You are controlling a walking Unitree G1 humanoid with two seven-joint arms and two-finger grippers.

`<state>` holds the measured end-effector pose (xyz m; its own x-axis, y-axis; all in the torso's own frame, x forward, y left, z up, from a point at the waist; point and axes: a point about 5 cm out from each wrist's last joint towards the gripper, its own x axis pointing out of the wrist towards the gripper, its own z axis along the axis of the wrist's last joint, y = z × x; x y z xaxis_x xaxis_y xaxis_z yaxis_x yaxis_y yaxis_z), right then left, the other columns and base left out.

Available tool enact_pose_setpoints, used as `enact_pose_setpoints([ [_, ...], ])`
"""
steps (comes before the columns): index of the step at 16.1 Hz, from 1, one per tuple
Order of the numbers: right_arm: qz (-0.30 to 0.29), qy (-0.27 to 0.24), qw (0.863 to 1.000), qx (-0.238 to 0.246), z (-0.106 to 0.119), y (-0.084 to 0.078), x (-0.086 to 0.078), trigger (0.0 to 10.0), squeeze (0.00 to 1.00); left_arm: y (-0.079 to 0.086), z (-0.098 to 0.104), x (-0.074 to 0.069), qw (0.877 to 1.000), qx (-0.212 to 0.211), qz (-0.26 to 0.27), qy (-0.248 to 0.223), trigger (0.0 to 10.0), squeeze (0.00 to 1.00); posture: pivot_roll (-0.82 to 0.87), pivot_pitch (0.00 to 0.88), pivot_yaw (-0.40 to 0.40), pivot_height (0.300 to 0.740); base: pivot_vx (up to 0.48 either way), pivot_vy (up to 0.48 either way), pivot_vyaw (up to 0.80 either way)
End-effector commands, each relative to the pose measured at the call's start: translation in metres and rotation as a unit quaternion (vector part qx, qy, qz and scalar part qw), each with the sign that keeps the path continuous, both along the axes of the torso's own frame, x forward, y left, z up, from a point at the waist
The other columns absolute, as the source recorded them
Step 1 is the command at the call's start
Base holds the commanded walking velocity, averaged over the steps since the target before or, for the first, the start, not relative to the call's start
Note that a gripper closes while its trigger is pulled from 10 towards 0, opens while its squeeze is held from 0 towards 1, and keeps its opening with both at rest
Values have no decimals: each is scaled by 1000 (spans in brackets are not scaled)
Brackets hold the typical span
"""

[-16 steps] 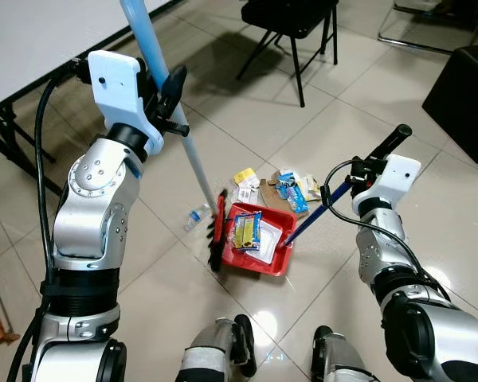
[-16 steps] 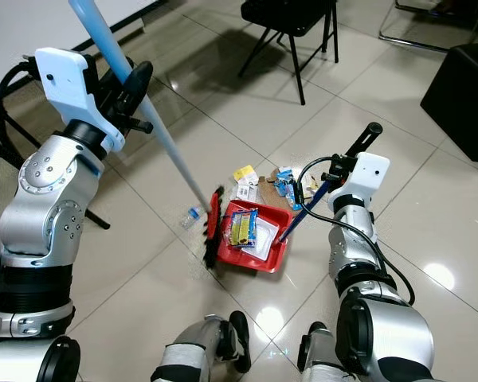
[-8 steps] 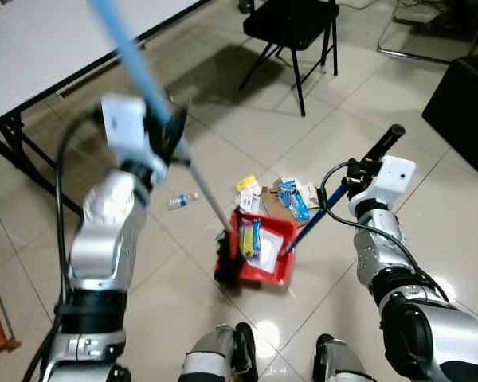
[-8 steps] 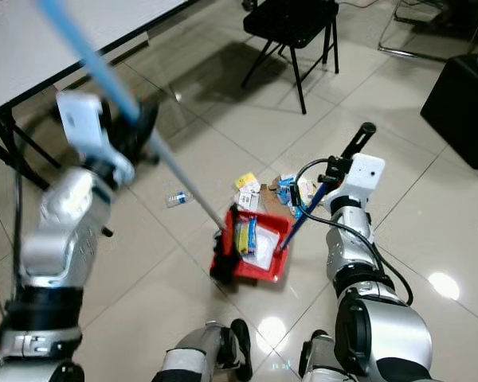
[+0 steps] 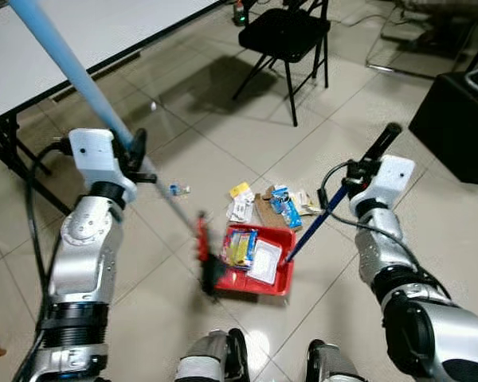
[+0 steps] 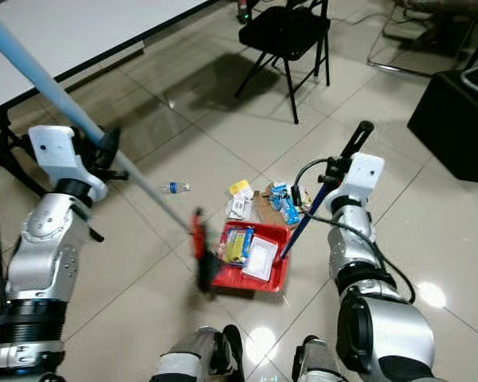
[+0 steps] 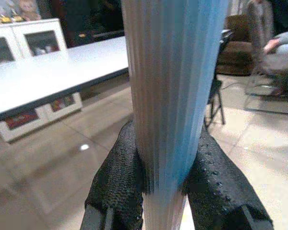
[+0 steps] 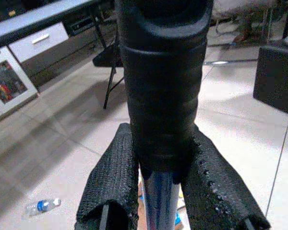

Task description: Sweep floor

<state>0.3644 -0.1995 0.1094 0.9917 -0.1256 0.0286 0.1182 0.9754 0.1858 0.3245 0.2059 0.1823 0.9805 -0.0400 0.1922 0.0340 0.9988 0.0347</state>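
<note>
My left gripper is shut on the light blue broom handle, which slants down to the blurred red and black broom head. The head sits at the left edge of the red dustpan. Wrappers and a white paper lie in the pan. My right gripper is shut on the black grip of the dustpan's dark blue handle. More litter lies on the tiles just beyond the pan. A small plastic bottle lies to the left of it. The left fingers clamp the pole.
A white table on black legs stands at the left. A black chair is further ahead, and a black box is at the right. Glossy beige tiles spread between them. My feet are just behind the pan.
The left arm has dropped and swung the broom, so the head has slid from the pan's left rim toward its near left corner. The bottle now lies farther from the broom head. The camera shifted.
</note>
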Motion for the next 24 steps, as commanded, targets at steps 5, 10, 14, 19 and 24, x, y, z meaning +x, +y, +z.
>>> enact_pose_setpoints([
  [5,5,-45,999,14,21,5,9,10000,0,17,41,2,997,12,26,-70,10000,0,46,71,138,740,0,0,0],
  [10,12,-45,999,25,18,14,8,10000,0,18,10,1,999,11,26,-19,10000,0,48,69,148,740,0,0,0],
  [14,5,-48,999,21,19,7,8,10000,0,3,-30,-6,999,-9,25,37,10000,0,32,80,151,740,0,0,0],
  [19,0,-43,999,16,14,4,4,10000,0,-5,-35,-5,999,-18,26,45,10000,0,31,98,154,740,0,0,0],
  [24,0,-34,999,4,11,4,3,10000,0,-6,-32,-4,999,-21,24,40,10000,0,30,107,157,740,0,0,0],
])
